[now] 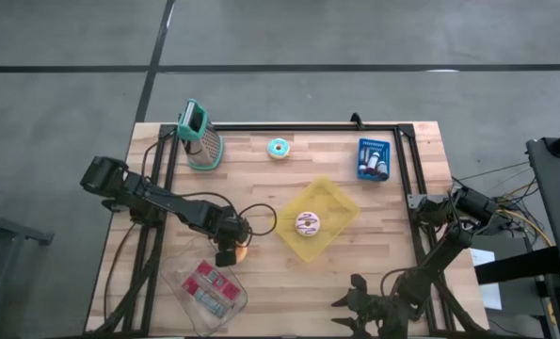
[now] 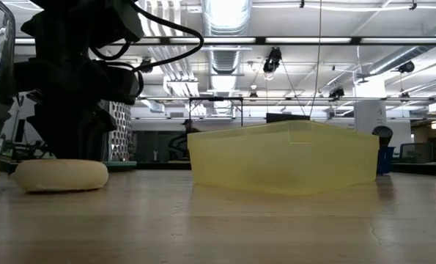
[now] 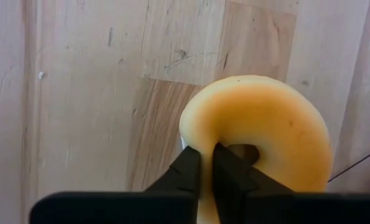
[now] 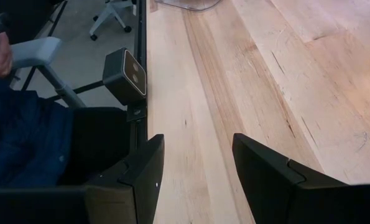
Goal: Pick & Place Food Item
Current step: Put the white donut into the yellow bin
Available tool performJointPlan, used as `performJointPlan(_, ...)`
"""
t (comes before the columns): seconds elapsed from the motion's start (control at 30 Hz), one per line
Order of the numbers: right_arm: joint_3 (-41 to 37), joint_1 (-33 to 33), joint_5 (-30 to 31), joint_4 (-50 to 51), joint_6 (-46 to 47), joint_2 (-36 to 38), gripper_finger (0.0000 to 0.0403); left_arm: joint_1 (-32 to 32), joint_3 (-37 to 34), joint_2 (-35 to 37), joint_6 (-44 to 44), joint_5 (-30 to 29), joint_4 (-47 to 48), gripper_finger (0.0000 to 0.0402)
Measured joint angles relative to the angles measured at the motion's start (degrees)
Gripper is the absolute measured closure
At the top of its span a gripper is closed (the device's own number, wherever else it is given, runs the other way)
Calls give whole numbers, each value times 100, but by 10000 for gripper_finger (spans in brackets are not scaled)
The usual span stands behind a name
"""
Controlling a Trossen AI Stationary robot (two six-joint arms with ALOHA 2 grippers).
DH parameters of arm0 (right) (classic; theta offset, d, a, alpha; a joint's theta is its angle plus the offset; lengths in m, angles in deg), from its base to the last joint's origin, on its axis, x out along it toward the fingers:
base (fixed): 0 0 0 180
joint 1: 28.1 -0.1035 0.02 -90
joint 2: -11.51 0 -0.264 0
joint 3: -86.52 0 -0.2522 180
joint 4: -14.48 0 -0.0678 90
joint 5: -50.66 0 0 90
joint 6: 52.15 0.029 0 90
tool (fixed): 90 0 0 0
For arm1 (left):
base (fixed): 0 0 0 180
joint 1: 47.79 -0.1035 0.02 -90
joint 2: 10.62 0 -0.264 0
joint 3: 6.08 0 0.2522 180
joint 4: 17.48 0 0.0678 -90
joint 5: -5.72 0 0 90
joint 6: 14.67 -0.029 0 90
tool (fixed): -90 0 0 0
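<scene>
A plain yellow doughnut [image 3: 265,124] lies on the wooden table left of the yellow tray [image 1: 341,202]; it also shows in the high view [image 1: 243,250] and the low view [image 2: 62,174]. My left gripper [image 3: 206,171] stands over it, shut on its ring. A doughnut with white icing [image 1: 307,223] lies in the tray. A teal doughnut [image 1: 279,148] lies near the far edge. My right gripper [image 4: 197,165] waits open and empty at the table's near right corner [image 1: 360,306]. My left gripper pinches the doughnut's ring [image 3: 200,142] between its two fingers, one finger in the hole [image 3: 247,152] and one outside. The fingers come from above, pointing down. The doughnut lies flat with its underside on the table [image 2: 62,187].
A teal-handled grater [image 1: 200,135] stands at the far left. A blue basket [image 1: 375,159] with small bottles is at the far right. A clear container [image 1: 209,287] with red packets lies near the front edge. A black frame [image 1: 308,126] runs along the table's far side.
</scene>
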Motion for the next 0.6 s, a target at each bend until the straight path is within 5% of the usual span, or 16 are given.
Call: performJointPlan(0.6,0,0,0,0,-1,0,216,-7,149,0,-64,-26,76,383)
